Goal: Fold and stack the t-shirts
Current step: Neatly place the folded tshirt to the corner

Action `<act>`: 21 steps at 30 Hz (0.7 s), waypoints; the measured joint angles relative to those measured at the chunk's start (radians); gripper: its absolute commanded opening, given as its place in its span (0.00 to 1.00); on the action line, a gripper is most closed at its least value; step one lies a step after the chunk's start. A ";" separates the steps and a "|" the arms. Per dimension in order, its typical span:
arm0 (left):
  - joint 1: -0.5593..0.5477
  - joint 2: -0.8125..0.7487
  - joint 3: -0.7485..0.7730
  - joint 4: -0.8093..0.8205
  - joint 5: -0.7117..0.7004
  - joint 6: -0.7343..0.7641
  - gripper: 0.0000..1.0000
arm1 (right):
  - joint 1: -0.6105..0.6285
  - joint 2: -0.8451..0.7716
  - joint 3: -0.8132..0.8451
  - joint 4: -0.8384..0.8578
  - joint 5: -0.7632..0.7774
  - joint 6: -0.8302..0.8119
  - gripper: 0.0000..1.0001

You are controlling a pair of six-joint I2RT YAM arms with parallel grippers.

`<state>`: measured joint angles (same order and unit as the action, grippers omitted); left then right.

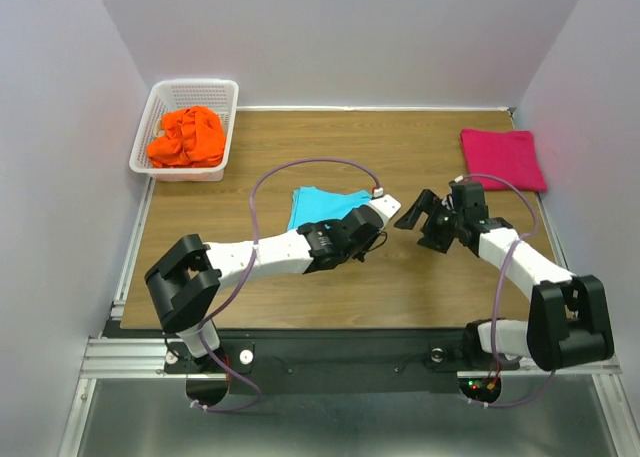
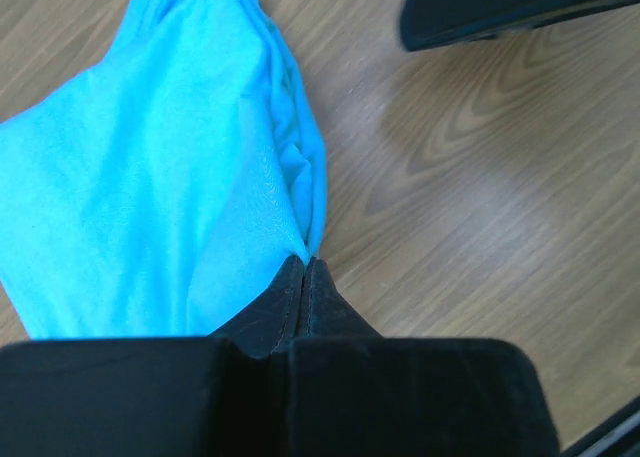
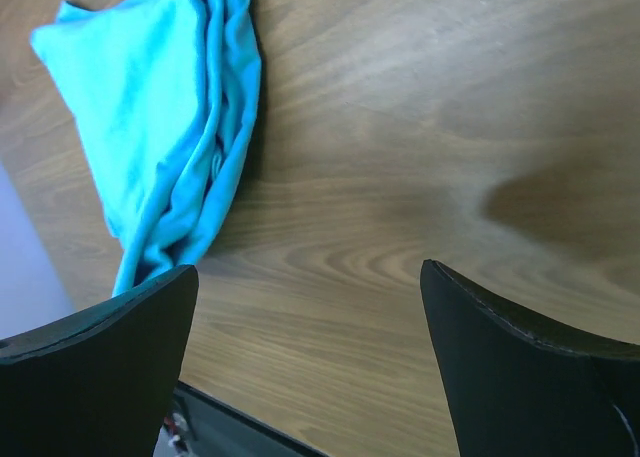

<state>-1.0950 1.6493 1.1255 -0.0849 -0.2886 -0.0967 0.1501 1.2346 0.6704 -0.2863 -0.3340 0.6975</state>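
Observation:
The turquoise t-shirt (image 1: 322,205) lies partly folded and bunched on the middle of the table. It also shows in the left wrist view (image 2: 150,167) and the right wrist view (image 3: 165,127). My left gripper (image 1: 352,221) is shut, pinching the shirt's right edge at its tips (image 2: 305,264). My right gripper (image 1: 420,223) is open and empty over bare wood just right of the shirt (image 3: 309,269). The magenta t-shirt (image 1: 503,158) lies folded flat at the back right. The orange t-shirt (image 1: 187,137) is crumpled in the white basket (image 1: 190,85).
The white lattice basket stands at the table's back left corner. The two grippers are close together near the table's middle. One right finger (image 2: 500,12) shows at the top of the left wrist view. Grey walls enclose the table.

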 measured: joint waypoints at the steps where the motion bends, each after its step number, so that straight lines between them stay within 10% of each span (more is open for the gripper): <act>1: 0.000 -0.010 -0.002 0.001 0.004 -0.001 0.00 | 0.000 0.030 0.000 0.036 -0.022 0.015 0.98; 21: 0.003 -0.008 -0.002 0.013 0.066 -0.011 0.00 | 0.146 0.528 0.043 0.695 -0.250 0.372 0.90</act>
<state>-1.0916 1.6413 1.1233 -0.0723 -0.2226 -0.1081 0.2958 1.7626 0.7139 0.4084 -0.5838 1.0695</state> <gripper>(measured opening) 0.022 0.957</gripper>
